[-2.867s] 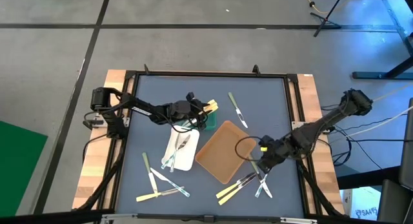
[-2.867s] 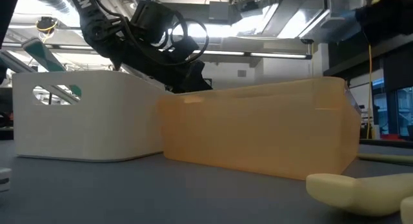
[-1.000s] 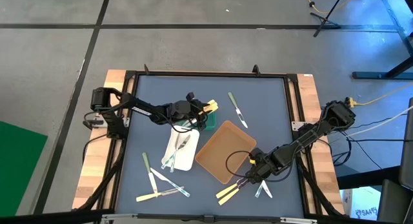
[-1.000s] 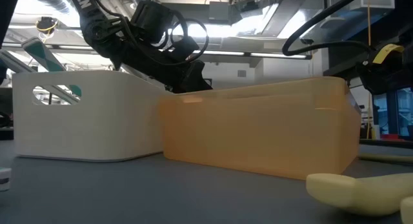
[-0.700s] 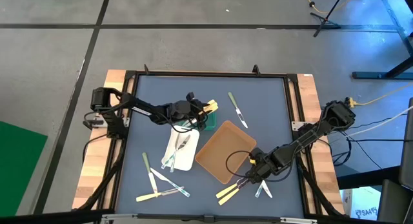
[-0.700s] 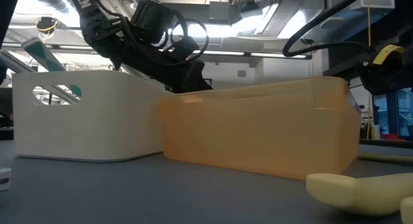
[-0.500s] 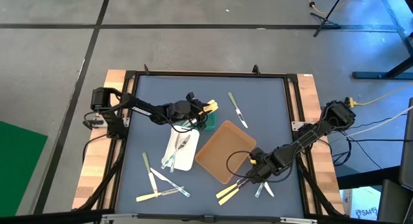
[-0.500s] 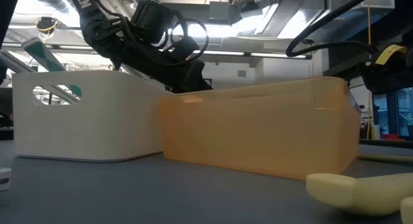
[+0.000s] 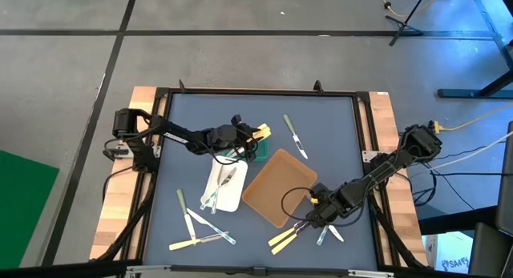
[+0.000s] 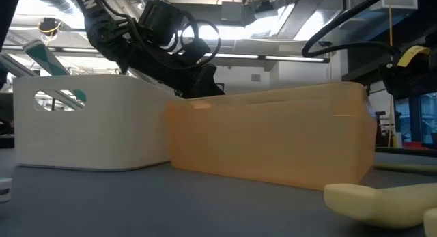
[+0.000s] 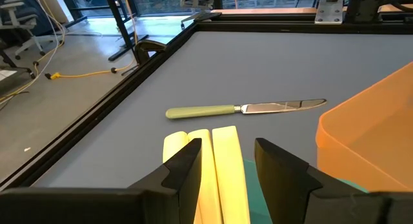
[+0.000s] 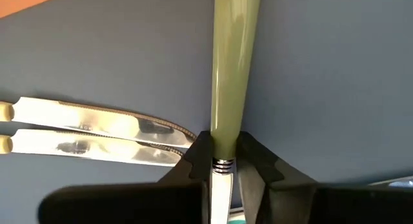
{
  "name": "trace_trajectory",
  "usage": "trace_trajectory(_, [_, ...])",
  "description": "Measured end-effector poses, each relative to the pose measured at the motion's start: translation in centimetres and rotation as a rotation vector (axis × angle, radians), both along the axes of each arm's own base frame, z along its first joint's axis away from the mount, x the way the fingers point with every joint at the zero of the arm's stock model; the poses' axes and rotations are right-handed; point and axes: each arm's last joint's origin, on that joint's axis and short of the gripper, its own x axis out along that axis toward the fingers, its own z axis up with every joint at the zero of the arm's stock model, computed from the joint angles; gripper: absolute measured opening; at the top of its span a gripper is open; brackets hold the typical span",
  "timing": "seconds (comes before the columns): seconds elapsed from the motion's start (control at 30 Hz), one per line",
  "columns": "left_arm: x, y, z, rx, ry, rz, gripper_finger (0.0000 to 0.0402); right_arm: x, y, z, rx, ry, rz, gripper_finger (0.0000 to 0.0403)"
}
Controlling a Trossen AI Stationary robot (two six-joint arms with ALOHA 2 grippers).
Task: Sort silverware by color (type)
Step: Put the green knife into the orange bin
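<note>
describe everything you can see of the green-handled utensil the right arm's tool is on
The green-handled utensil has a smooth olive-green handle that widens toward its end, a ringed metal collar, and a shiny silver part running back between the fingers. It lies flat on the grey table, near the front right by the brown tray. The right tool is shut on it at the collar. Two silver knife blades lie beside it; whether they touch it is unclear.
</note>
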Motion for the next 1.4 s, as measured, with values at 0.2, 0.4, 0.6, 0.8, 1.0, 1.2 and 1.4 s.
trace_trajectory(0.2, [0.0,0.0,0.0,0.0,0.0,0.0,0.0137,0.0,0.0,0.0,0.003,0.003,0.001,0.0031])
trace_trajectory(0.4, [0.0,0.0,0.0,0.0,0.0,0.0,0.0137,-0.2,-0.2,0.4,0.006,0.005,0.002,0.003])
trace_trajectory(0.6, [0.0,0.0,0.0,0.0,0.0,0.0,0.0137,-0.5,-0.3,1.3,0.03,-0.007,0.014,0.003])
trace_trajectory(0.8, [0.0,0.0,0.0,0.0,0.0,0.0,0.0137,-0.8,-0.5,2.5,0.076,-0.031,0.023,0.003])
trace_trajectory(1.0, [0.0,0.0,0.0,0.0,0.0,0.0,0.0137,-1.4,-0.7,3.8,0.148,-0.028,0.063,0.003])
trace_trajectory(1.2, [0.0,0.0,0.0,0.0,0.0,0.0,0.0137,-1.9,-0.8,5.1,0.223,-0.044,0.111,0.003])
trace_trajectory(1.4, [0.0,0.0,0.0,0.0,0.0,0.0,0.0137,-2.5,-1.0,6.7,0.319,-0.078,0.197,0.003])
